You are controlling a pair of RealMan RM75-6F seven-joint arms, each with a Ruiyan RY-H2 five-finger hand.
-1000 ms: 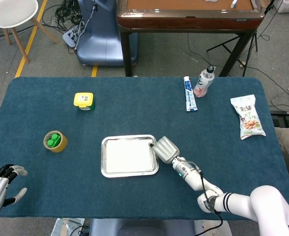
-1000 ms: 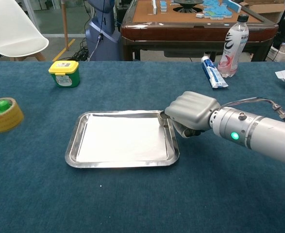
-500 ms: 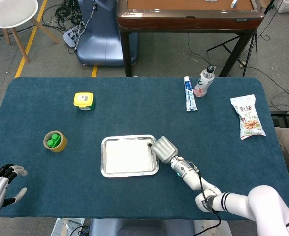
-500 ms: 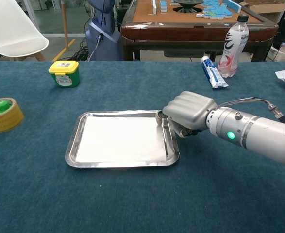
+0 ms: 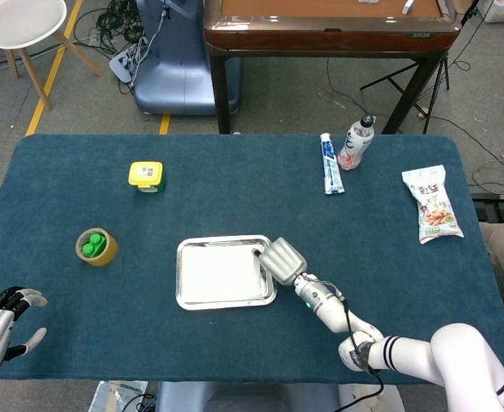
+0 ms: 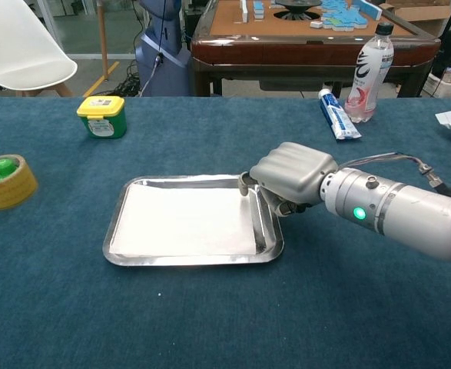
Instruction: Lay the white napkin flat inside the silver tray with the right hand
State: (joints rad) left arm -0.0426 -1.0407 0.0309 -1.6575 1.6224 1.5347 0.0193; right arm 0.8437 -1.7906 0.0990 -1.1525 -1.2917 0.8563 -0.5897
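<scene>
Resting napkin: the white napkin (image 6: 185, 221) lies flat inside the silver tray (image 6: 116, 221), covering most of the floor, with a bare strip of metal at the tray's right side
Tray: rectangular, set near the middle of the blue table (image 5: 234, 189)
Right hand: the right hand (image 6: 286, 172) sits over the tray's far right corner, knuckles up, fingers curled in and down; a fingertip (image 6: 246, 183) reaches the napkin's far right corner, but whether it pinches the cloth or only presses it, I cannot tell
Left hand: the left hand (image 5: 7, 319) shows only in the head view, at the near left edge of the table, fingers spread and holding nothing
Left of tray: a roll of tape (image 6: 5, 181) with green caps in its core, and further back a yellow-lidded green tub (image 6: 101, 116)
Far right: a toothpaste tube (image 6: 338, 114) just beside a water bottle (image 6: 368, 72); a snack bag (image 5: 433, 203) lies near the right edge
</scene>
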